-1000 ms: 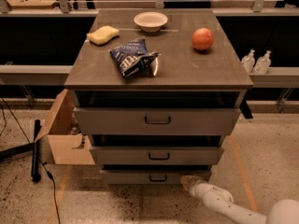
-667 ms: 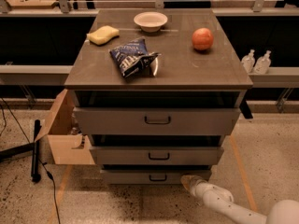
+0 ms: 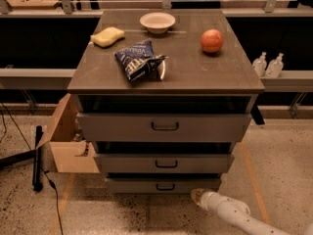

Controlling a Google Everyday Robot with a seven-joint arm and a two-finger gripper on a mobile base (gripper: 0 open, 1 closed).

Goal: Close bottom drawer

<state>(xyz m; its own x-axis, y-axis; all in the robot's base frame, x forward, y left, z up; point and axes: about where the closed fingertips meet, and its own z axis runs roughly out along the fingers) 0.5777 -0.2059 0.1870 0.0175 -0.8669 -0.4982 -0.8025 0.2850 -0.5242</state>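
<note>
The bottom drawer (image 3: pixel 164 185) is the lowest of three grey-brown drawers in the cabinet, with a small dark bar handle (image 3: pixel 165 186). A dark gap shows above its front panel, and it stands a little out from the cabinet. My gripper (image 3: pixel 196 196) is at the end of the white arm, low on the floor side. It sits just in front of the drawer's lower right corner. The middle drawer (image 3: pixel 165 163) and top drawer (image 3: pixel 164 127) stand further out above it.
On the cabinet top (image 3: pixel 230 77) lie a yellow sponge (image 3: pixel 107 36), a white bowl (image 3: pixel 157 21), a red apple (image 3: pixel 212 40) and a blue chip bag (image 3: pixel 139 58). An open cardboard box (image 3: pixel 68 146) stands at the left. A black cable and bar (image 3: pixel 37 158) lie on the floor.
</note>
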